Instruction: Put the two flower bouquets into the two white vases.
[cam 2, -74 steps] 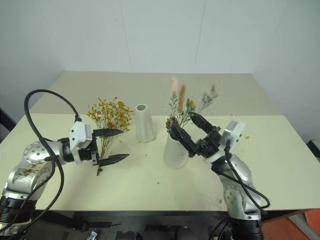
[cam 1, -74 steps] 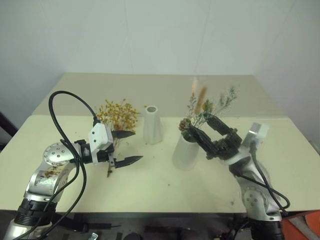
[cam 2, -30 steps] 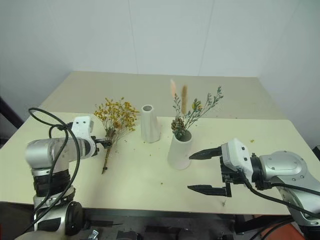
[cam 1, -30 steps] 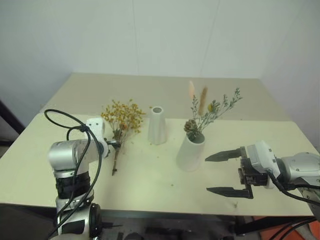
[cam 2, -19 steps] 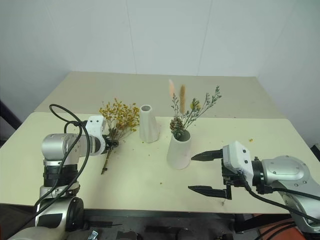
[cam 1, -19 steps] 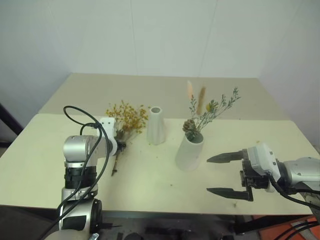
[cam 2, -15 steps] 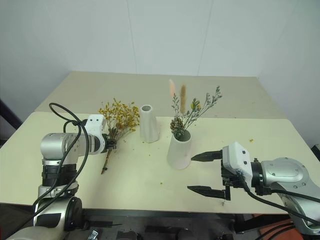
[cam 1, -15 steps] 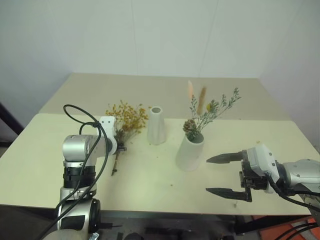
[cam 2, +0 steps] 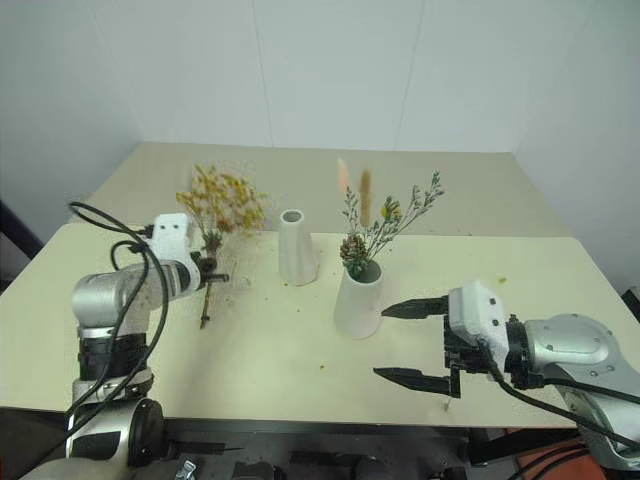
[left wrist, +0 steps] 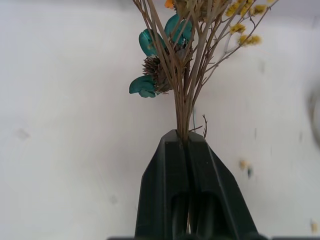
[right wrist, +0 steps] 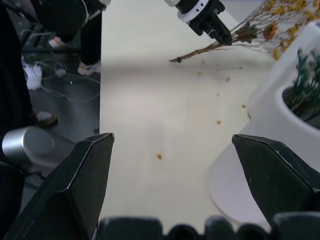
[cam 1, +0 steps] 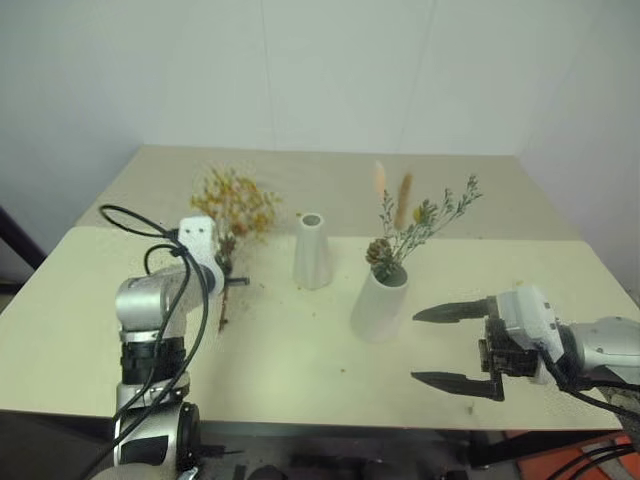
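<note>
Your left gripper [left wrist: 182, 142] is clamped tight on the stems of the yellow bunch [cam 1: 232, 200], holding it low, stem ends close to the table. The slim vase [cam 1: 312, 251] stands empty just beside it. The green sprig [cam 1: 415, 225] sits in the stout vase [cam 1: 380, 303]. Your right gripper [cam 1: 452, 345] hangs near the stout vase, fingers wide apart, gripping nothing.
</note>
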Controlling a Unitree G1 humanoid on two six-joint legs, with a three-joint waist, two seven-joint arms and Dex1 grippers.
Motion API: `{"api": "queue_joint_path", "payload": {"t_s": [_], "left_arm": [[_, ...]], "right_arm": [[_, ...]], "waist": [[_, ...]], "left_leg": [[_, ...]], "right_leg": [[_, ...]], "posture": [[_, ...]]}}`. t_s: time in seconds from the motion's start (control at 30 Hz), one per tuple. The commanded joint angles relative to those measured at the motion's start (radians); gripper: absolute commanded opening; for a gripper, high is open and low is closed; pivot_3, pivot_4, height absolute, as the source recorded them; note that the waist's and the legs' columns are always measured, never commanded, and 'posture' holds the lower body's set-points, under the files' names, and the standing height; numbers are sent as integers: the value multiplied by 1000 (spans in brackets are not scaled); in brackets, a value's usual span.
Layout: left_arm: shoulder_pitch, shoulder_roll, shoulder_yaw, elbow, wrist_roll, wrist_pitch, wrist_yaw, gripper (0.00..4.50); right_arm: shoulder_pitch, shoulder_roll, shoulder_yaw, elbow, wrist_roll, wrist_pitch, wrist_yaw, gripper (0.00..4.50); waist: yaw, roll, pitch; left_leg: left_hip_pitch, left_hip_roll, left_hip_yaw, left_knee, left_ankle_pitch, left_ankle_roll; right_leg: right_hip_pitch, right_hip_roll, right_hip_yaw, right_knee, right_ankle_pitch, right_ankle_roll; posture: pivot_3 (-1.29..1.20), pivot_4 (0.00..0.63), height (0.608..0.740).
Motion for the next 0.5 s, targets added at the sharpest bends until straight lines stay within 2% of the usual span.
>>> {"api": "queue_joint_path", "payload": {"t_s": [0.03,0.1,0.17,0.23,0.37,0.5], "left_arm": [[0,14,128,-94,-136,-155,-122,28],[-1,36,142,-80,-161,-224,-167,28],[7,36,156,-52,-176,-384,-226,28],[-32,28,203,19,-231,-485,-268,28],[-87,31,193,180,-283,-729,-443,28],[-205,-10,247,378,-448,-856,-653,28]], "right_arm": [[-23,11,-53,-30,59,27,-37,4500],[-21,16,-49,-32,50,24,-50,4500],[-13,26,-42,-41,41,14,-60,4500],[-7,45,-41,-53,41,6,-78,4500],[-16,68,-34,-76,76,72,-165,4500],[-21,76,-26,-115,117,160,-269,4500]], "waist": [[0,0,0],[0,0,0],[0,0,0],[1,0,0],[2,0,0],[7,-1,0]], "left_leg": [[0,0,0,0,0,0],[1,0,0,0,0,0],[1,0,0,0,0,0],[1,0,1,0,0,0],[1,0,1,0,0,0],[0,0,1,0,0,0]], "right_leg": [[0,0,0,0,0,0],[0,0,0,0,0,0],[1,0,0,0,0,0],[1,0,0,0,0,0],[1,0,0,0,0,0],[1,0,-1,-1,0,0]], "posture": [[0,150,740],[0,150,740],[0,150,740],[0,150,740],[0,150,740],[0,150,740]]}}
